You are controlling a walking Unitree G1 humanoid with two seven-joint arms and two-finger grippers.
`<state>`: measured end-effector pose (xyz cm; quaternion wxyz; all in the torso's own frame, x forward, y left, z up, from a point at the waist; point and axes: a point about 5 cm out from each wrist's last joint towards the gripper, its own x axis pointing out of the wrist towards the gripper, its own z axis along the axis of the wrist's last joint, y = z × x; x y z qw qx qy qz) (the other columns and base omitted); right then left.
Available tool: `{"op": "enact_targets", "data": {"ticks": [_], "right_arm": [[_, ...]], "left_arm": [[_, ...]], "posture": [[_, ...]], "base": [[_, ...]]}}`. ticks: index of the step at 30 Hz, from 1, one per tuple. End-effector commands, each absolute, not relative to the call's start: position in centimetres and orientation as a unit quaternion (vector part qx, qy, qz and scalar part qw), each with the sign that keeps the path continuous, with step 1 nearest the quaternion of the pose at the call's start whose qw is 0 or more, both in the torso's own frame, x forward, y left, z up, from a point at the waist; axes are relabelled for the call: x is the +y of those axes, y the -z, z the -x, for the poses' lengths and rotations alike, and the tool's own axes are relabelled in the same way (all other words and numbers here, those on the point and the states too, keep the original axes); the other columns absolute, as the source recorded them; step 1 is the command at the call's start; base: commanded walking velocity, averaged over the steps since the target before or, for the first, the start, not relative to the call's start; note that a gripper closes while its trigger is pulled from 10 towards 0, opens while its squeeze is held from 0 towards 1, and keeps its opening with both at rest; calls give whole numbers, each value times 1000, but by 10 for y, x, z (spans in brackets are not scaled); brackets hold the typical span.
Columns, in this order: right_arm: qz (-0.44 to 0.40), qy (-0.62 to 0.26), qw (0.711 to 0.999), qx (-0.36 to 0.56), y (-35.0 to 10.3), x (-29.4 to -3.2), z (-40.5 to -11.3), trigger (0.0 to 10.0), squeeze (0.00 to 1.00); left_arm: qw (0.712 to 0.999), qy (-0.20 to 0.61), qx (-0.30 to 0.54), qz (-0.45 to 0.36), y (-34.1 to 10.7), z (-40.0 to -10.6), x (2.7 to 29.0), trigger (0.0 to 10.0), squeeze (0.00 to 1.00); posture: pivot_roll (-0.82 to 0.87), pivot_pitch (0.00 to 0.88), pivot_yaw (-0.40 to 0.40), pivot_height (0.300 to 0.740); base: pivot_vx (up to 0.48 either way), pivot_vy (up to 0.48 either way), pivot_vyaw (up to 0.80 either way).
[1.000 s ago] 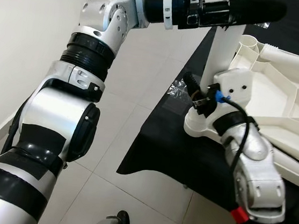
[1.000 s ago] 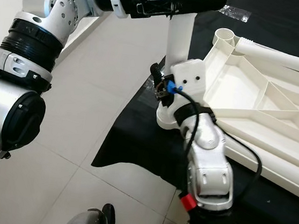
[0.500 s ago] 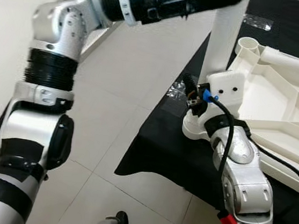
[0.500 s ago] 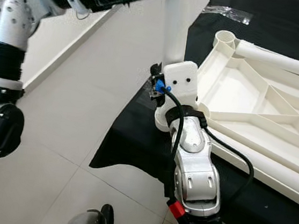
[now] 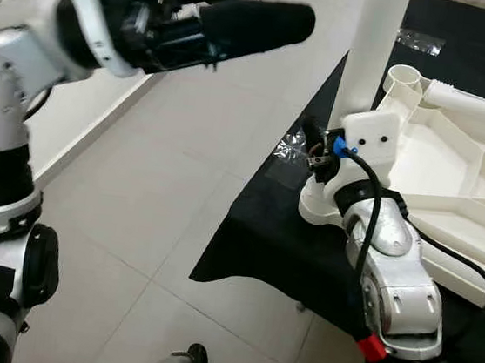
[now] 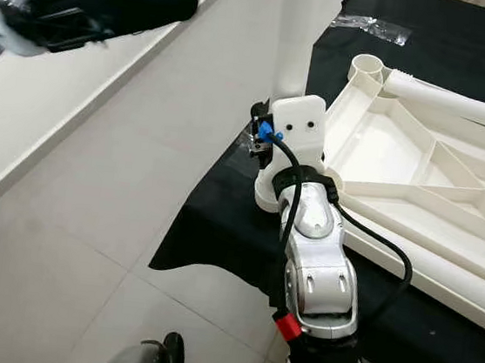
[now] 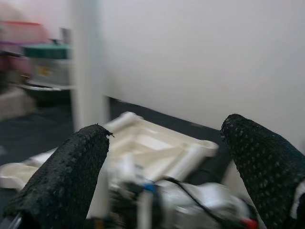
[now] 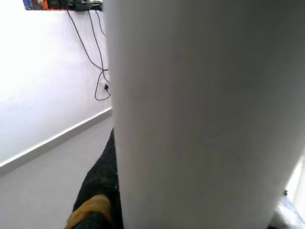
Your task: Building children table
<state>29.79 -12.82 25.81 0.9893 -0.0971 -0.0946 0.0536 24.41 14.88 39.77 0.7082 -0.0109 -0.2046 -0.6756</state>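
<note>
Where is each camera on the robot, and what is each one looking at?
Left eye view: on the head, looking down at the upturned white table top on the black mat; both silver arms show.
Right eye view: the head's other eye, same scene; the right gripper sits at the upright white table leg.
Left wrist view: looks along the open left gripper toward the table top and right arm.
Right wrist view: pressed close to the white leg, wall and floor beyond.
Shared: the white leg appears in all four.
</note>
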Motion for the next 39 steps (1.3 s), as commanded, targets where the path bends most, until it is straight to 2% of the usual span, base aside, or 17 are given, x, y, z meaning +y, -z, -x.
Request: {"op": "enact_targets", "data": {"ticks": [1,2,4,5,6,9,12,14,15,18,23,24,25,29,30,31,39], "right_arm": [[96,-11,995,6,-219,-147,-305,0,0],[96,-11,995,6,-219,-147,-305,0,0],[90,-13,996,-5,-222,-148,-306,0,0],[85,-15,996,-16,-224,-150,-306,0,0],[85,-15,996,-16,-224,-150,-306,0,0],[81,-20,996,-34,-227,-153,-303,0,0],[82,-21,996,-35,-227,-153,-303,0,0],[82,-23,996,-37,-227,-153,-301,0,0],[82,-23,996,-37,-227,-153,-301,0,0],[81,-25,996,-38,-226,-152,-300,0,0],[80,-28,996,-40,-226,-151,-300,0,0],[80,-31,995,-42,-226,-151,-300,2039,0],[81,-34,995,-45,-227,-150,-301,9882,0],[85,-42,994,-53,-230,-149,-301,10000,0],[86,-49,993,-59,-231,-148,-301,10000,94],[82,-60,993,-66,-233,-146,-301,10000,1000],[71,-106,988,-88,-244,-140,-300,10000,1000]], "left_arm": [[713,674,-195,4,-389,-232,155,10000,0],[713,674,-195,4,-389,-232,155,10000,0],[729,665,-164,14,-367,-230,156,10000,0],[748,651,-124,28,-335,-227,155,10000,0],[748,651,-124,28,-335,-227,155,10000,0],[801,595,-13,54,-248,-205,150,10000,0],[811,582,5,58,-235,-200,150,10000,0],[845,529,15,74,-219,-196,150,10000,0],[845,529,15,74,-219,-196,150,10000,0],[881,466,39,72,-201,-189,145,10000,0],[899,427,63,74,-184,-182,141,10000,0],[906,411,76,74,-173,-176,138,10000,0],[912,398,84,59,-162,-171,135,10000,0],[927,360,79,64,-153,-170,135,10000,0],[932,350,72,65,-153,-171,137,10000,0],[932,350,69,67,-153,-171,136,10000,0],[931,354,66,64,-152,-168,132,10000,0]], "posture": [[32,246,100,740],[32,246,100,740],[33,245,100,740],[33,246,104,740],[33,246,104,740],[27,244,114,740],[27,244,114,740],[28,241,120,740],[28,241,120,740],[31,239,122,740],[31,238,123,740],[29,239,123,740],[29,239,123,740],[29,243,119,740],[30,244,118,740],[30,244,118,740],[28,248,118,740]], "base": [[0,0,0],[0,0,0],[0,0,0],[0,0,0],[0,0,0],[0,0,0],[0,0,0],[0,0,0],[0,0,0],[0,0,0],[0,0,0],[0,0,0],[0,0,0],[0,0,0],[0,0,0],[0,0,0],[0,0,0]]}}
